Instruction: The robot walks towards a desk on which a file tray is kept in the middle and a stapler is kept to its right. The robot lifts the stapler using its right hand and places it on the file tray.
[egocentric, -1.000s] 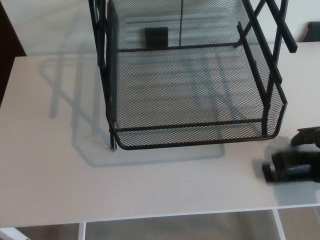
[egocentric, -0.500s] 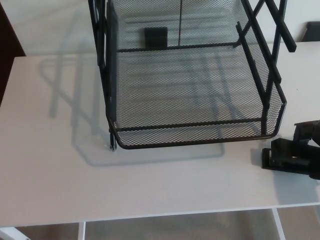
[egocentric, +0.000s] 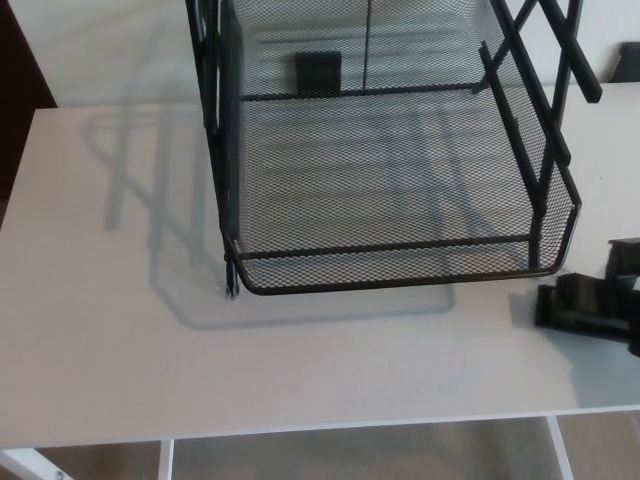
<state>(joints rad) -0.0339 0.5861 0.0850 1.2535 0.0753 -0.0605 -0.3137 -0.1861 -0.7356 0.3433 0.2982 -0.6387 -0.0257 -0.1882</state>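
Note:
The black wire-mesh file tray (egocentric: 400, 275) stands in the middle of the white desk (egocentric: 120, 320), with taller tiers rising behind its lowest shelf. The black stapler (egocentric: 583, 305) is just right of the tray's front right corner, at the picture's right edge, and looks slightly raised off the desk. My right hand (egocentric: 626, 262) shows only as a black part at the right border, sitting on the stapler's far end and shut on it. Most of the hand is cut off. My left hand does not show.
A small black block (egocentric: 317, 70) is seen through the mesh behind the tray. Another dark object (egocentric: 628, 60) lies at the far right back of the desk. The desk's front edge (egocentric: 300, 428) runs along the bottom, with floor below.
The stapler has shifted upward in the picture, closer to the tray's front right corner, together with the black hand part. The view itself has drifted slightly.

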